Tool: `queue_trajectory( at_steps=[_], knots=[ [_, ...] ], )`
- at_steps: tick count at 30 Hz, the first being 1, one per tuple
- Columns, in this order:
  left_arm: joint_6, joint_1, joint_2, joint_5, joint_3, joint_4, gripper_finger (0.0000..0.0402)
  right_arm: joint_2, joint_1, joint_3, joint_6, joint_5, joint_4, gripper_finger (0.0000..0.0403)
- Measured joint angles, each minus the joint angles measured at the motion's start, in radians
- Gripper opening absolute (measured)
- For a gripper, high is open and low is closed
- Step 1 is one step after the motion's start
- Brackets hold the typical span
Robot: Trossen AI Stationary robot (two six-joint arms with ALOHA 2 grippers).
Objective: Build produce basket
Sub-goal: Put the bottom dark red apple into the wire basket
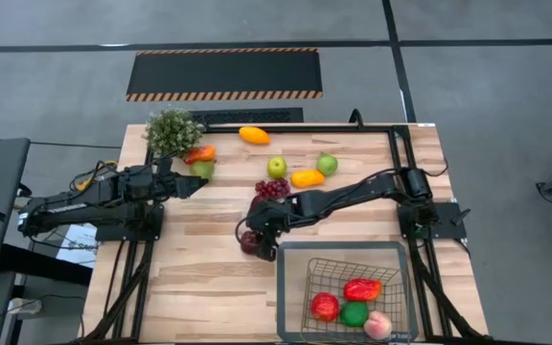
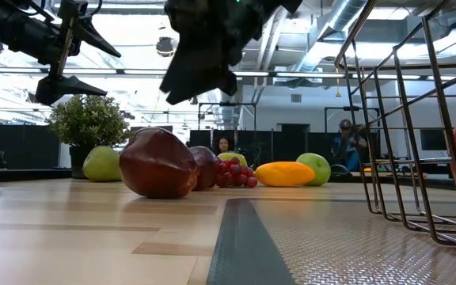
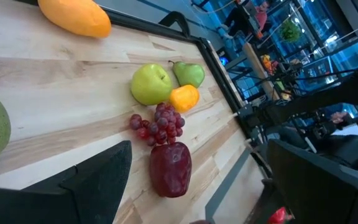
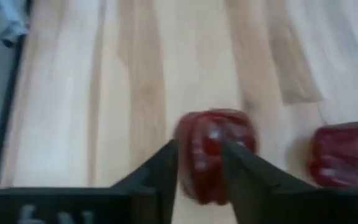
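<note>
Below the right gripper [image 4: 199,163], a dark red, glossy, lobed fruit [image 4: 213,152] is seen on the pale wooden table [image 1: 199,278], just beside the far left corner of the basket [image 1: 290,259]. Its waxy skin carries small white highlights. The gripper's two dark fingers [image 4: 160,171] are well above this fruit, partly open and not touching it. A second dark red fruit [image 4: 344,155] is seen just beside the first, and a bunch of purple-red grapes [image 1: 272,188] lies behind them.

The basket is made of dark wire mesh, stands on a flat mat with a grey border, and is placed at the table's near edge on the right. Four items are held inside it: a red pepper [image 1: 362,288], a round red fruit [image 1: 325,307], a green fruit [image 1: 355,313] and a pinkish peach [image 1: 379,326].

Further back, a green apple [image 1: 276,167], a green pear [image 1: 327,164] and two yellow-orange fruits [image 1: 307,177] are spread out. The left gripper [image 1: 195,184] is held with fingers wide apart near a bushy potted plant [image 1: 172,131].

No readable writing is visible.
</note>
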Motion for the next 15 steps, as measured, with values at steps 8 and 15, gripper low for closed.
queue_trajectory(
  at_steps=[8,15],
  knots=[
    [0.0,0.0,0.0,-0.012,0.0,0.0,0.036,0.017,0.022,0.002,-0.037,0.043,0.058,0.0347],
    [-0.001,0.0,0.0,-0.012,0.0,0.0,0.036,0.018,-0.003,0.002,-0.087,0.095,0.048,0.0371]
  ],
)
